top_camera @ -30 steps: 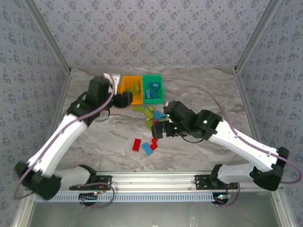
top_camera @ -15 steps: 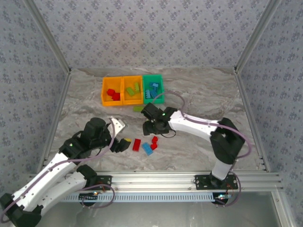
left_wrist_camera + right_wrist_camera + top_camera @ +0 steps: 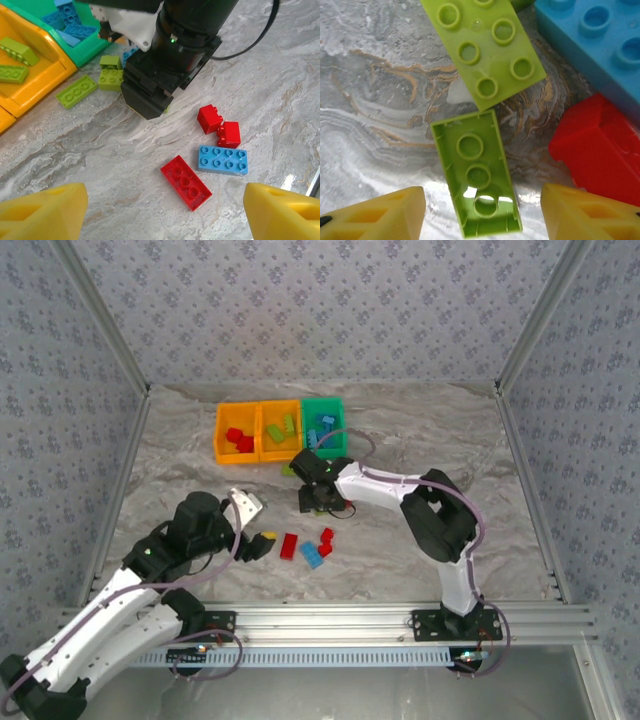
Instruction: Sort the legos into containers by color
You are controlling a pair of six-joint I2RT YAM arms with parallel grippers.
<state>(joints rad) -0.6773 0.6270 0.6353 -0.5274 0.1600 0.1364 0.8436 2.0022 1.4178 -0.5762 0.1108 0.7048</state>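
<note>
Three containers stand in a row at the back: an orange one [image 3: 236, 434] holding red legos, an orange one [image 3: 280, 430] holding green legos, and a green one [image 3: 323, 427] holding blue legos. My right gripper [image 3: 482, 215] is low over the table and open. An upside-down lime green brick [image 3: 479, 180] lies between its fingers with a gap on each side. Beside it are another green brick [image 3: 487, 50], a blue brick [image 3: 600, 45] and a red brick [image 3: 600, 150]. My left gripper [image 3: 162, 215] is open and empty, just short of a flat red brick [image 3: 186, 182].
A blue brick [image 3: 222, 160] and two small red bricks [image 3: 210, 118] lie right of the flat red one. Loose green bricks [image 3: 76, 91] sit in front of the bins. The right arm's black wrist [image 3: 165, 75] hangs close above them.
My left arm has drawn back from the orange bins to the near left, by the red brick. My right gripper has moved left and back, over the green bricks.
</note>
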